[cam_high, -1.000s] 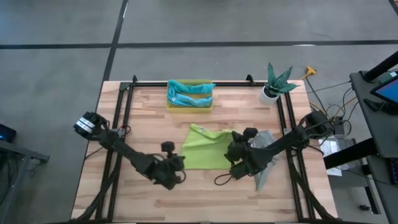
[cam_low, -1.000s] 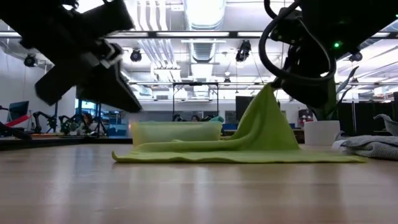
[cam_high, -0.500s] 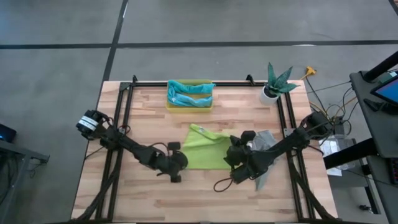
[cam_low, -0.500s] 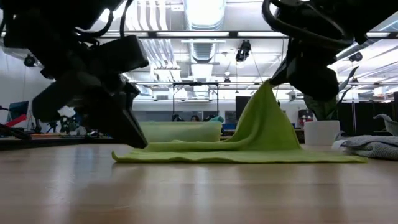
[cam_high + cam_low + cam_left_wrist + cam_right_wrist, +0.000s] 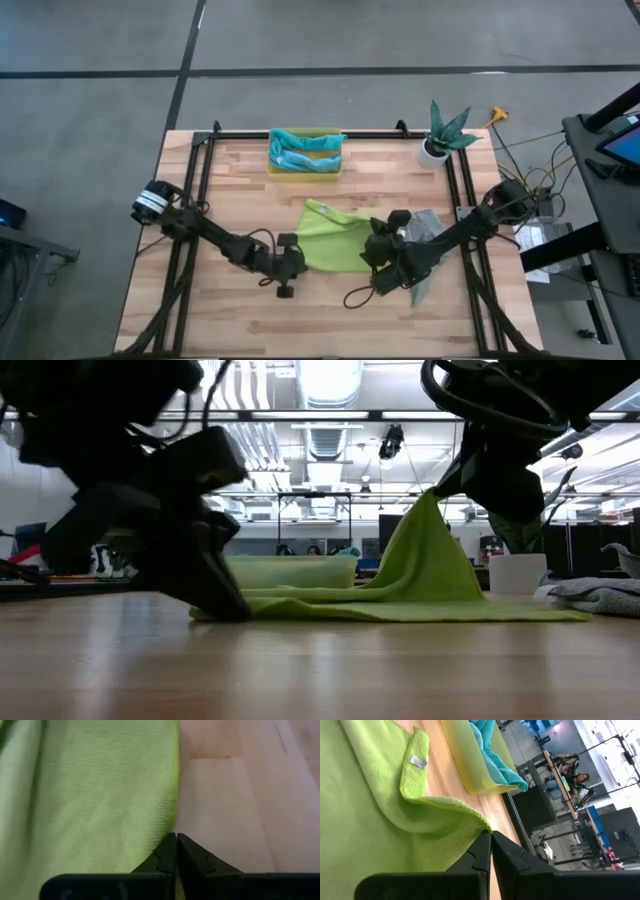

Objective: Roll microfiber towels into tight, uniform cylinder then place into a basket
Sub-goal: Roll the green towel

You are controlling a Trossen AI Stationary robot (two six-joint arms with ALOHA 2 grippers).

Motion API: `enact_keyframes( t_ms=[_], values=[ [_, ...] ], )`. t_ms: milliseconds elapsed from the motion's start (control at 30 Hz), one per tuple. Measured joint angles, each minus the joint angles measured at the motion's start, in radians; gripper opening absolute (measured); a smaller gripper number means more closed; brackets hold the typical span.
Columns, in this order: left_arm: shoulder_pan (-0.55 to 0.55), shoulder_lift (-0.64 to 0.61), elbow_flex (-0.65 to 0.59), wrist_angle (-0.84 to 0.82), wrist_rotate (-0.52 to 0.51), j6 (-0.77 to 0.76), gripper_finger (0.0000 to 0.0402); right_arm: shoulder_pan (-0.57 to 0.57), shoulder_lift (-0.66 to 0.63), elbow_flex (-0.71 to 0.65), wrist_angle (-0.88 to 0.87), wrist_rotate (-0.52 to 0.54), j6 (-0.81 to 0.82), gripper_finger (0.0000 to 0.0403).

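The lime green towel (image 5: 333, 242) lies mostly flat at the centre of the bench (image 5: 240, 190) in the high view, its long axis running roughly left to right across the frame. Its upper left corner is folded over, showing a small tag in the right wrist view.

The right end effector (image 5: 378, 249) sits at the towel's right edge, fingers pinched shut on the cloth. In the low view that edge is lifted into a tent-like peak (image 5: 428, 510) while the rest stays on the wood.

The left end effector (image 5: 290, 268) is at the towel's lower left edge, down on the bench. Its fingers are closed to a narrow point, and the left wrist view shows the tip (image 5: 172, 851) right on the towel's border, cloth on one side and bare wood on the other. Whether any fabric is caught between them I cannot tell.

The coming move seems to turn on this: the towel lies between the two end effectors, each at one end of its long axis, so a roll would likely start from one of those ends.

Compared with a second ago, the left arm has dropped from above the bench to the towel's edge; the right side and the raised peak look unchanged.

The basket (image 5: 304, 167) stands at the upper centre, well apart, already holding teal and light blue towels (image 5: 304, 150). The grey towel (image 5: 425, 228) lies just beside the right arm.
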Motion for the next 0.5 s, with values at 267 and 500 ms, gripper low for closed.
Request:
enact_keyframes(
  t_ms=[267,500],
  values=[
    [0.017,0.039,0.009,0.030,0.272,-0.004,0.0000,0.000,0.000,-0.004,-0.003,-0.002,0.000,0.0009],
    [0.013,-0.097,-0.008,-0.064,0.209,0.009,0.0000,0.000,0.000,-0.006,-0.003,-0.025,0.000,0.0009]
  ],
)
